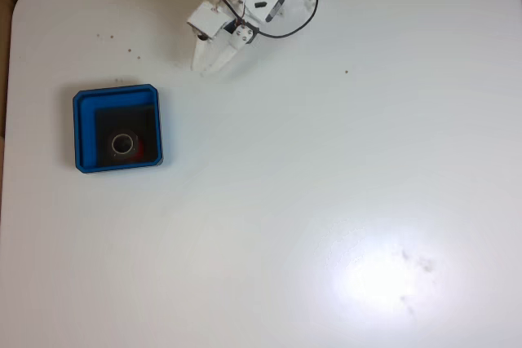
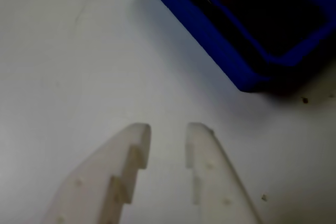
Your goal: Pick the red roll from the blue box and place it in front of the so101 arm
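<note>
Red roll inside blue box, end effector apart, parted, empty.

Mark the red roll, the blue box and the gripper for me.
red roll (image 1: 124, 145): fixed view, on its ring top.
blue box (image 1: 117, 92): fixed view, on its far rim.
gripper (image 2: 168, 129): wrist view, midway between the fingertips.

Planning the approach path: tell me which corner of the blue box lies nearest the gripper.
In the fixed view, the blue box's upper-right corner, the one pointing toward the gripper. The other three corners lie farther left or lower on the table.
</note>
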You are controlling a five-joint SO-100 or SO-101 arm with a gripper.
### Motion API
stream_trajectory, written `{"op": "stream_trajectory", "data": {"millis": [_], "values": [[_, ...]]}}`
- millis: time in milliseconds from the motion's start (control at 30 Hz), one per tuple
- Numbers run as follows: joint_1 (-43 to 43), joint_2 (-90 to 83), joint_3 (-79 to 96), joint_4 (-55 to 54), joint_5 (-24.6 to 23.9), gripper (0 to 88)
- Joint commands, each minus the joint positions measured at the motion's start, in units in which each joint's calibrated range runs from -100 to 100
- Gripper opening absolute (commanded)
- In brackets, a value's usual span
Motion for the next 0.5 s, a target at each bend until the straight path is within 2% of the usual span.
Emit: {"op": "stream_trajectory", "data": {"millis": [0,333,467], "values": [[4.4,-3.0,0.9,-1.2,0.3,0.5],[4.3,-2.9,0.9,-1.2,0.3,0.5],[4.3,4.0,-0.5,-2.0,0.3,0.5]]}}
